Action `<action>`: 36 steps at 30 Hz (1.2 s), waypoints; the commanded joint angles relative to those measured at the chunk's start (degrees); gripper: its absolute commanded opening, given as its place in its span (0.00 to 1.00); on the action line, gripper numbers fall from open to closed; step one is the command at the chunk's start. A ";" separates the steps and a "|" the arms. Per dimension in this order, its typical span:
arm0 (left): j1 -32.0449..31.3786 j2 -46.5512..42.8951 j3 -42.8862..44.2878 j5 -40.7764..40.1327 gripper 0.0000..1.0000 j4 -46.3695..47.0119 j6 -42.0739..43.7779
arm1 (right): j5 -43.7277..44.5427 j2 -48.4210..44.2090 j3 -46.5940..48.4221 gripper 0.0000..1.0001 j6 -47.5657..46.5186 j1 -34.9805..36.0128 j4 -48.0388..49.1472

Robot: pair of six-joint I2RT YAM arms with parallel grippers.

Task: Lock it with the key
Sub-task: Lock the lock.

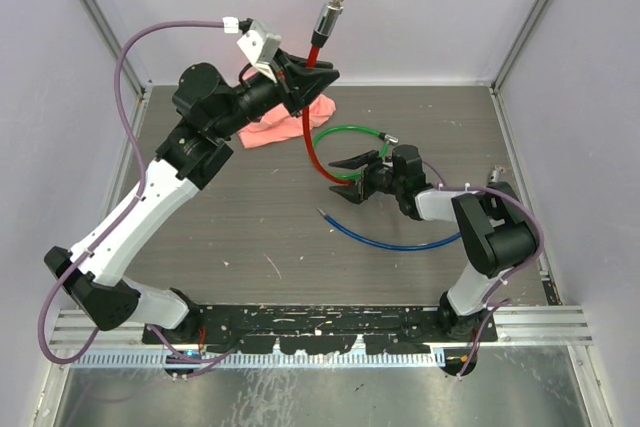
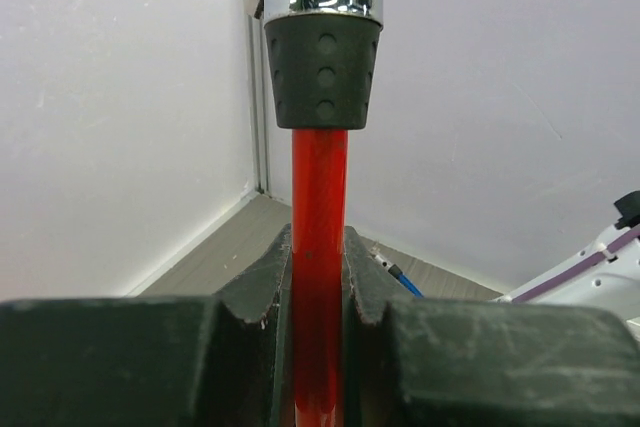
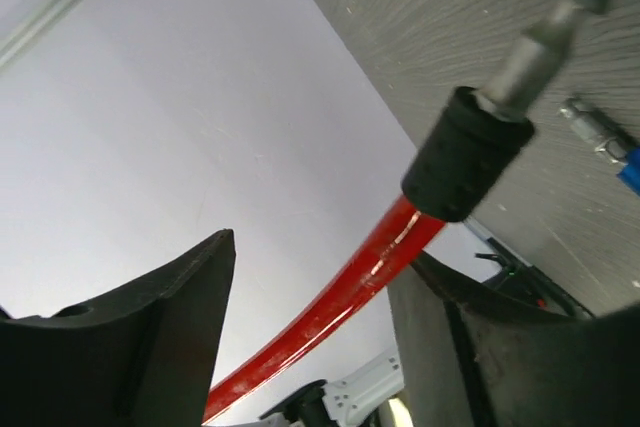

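Note:
My left gripper [image 1: 305, 72] is raised at the back and shut on a red cable lock [image 1: 312, 107], just below its black collar [image 2: 325, 72] and chrome lock head [image 1: 330, 15]. In the left wrist view the red cable [image 2: 320, 187] runs upright between the clamped fingers [image 2: 250, 297]. The cable curves down to my right gripper [image 1: 345, 179], which is open. In the right wrist view the cable's other end [image 3: 340, 297], with a black collar [image 3: 465, 157] and metal pin [image 3: 540, 47], passes between the spread jaws close to the right finger [image 3: 480, 347]. I cannot make out the key.
A pink cloth [image 1: 290, 122] lies behind the left gripper. A green cable [image 1: 350, 132] loops at centre back. A blue cable [image 1: 400, 242] curves under the right arm, its metal tip [image 3: 600, 132] near the red pin. Walls enclose the table on three sides.

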 commanded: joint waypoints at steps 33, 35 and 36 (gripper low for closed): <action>13.43 -12.16 -16.18 23.82 0.00 -12.59 -19.34 | 27.83 -29.80 23.74 0.01 -125.72 12.47 -36.10; 13.43 -11.52 -15.60 23.85 0.00 -13.31 -19.01 | 27.83 -30.58 23.32 0.01 -128.94 14.26 -38.20; 13.43 -11.21 -15.19 24.07 0.00 -14.51 -18.35 | 28.41 -30.74 23.51 0.01 -130.10 15.11 -39.10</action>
